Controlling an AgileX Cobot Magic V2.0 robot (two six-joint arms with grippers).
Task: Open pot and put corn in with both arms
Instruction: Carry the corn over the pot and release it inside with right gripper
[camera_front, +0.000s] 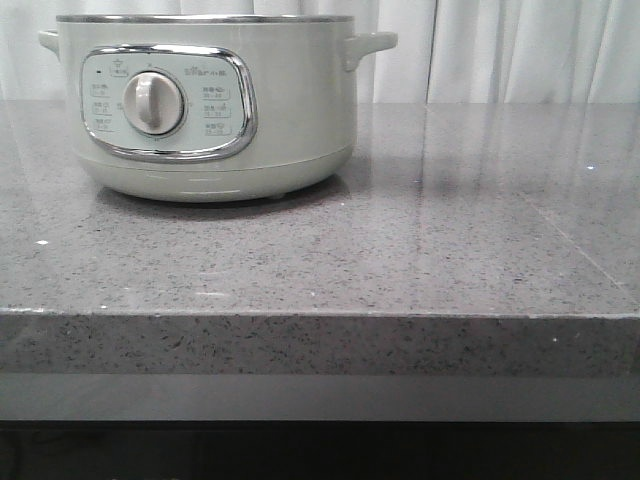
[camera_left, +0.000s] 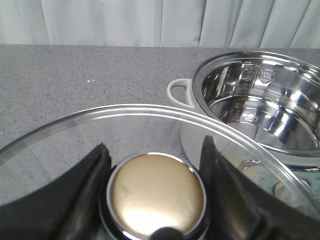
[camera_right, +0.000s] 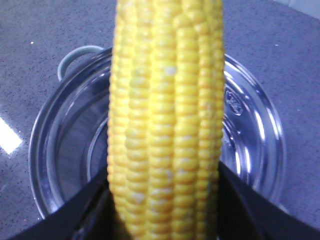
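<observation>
The table is a grey speckled stone slab with a thick front edge, glossy enough to mirror the pale pleated curtains that hang along its far side. The pot stands on it toward the far left, dial facing forward, its lid off and its shiny steel inside bare. In the left wrist view the left gripper has its jaws closed on the gold knob of the glass lid, held beside the pot and apart from it. In the right wrist view the right gripper has its jaws clamped on the corn, which hangs over the pot's open mouth.
</observation>
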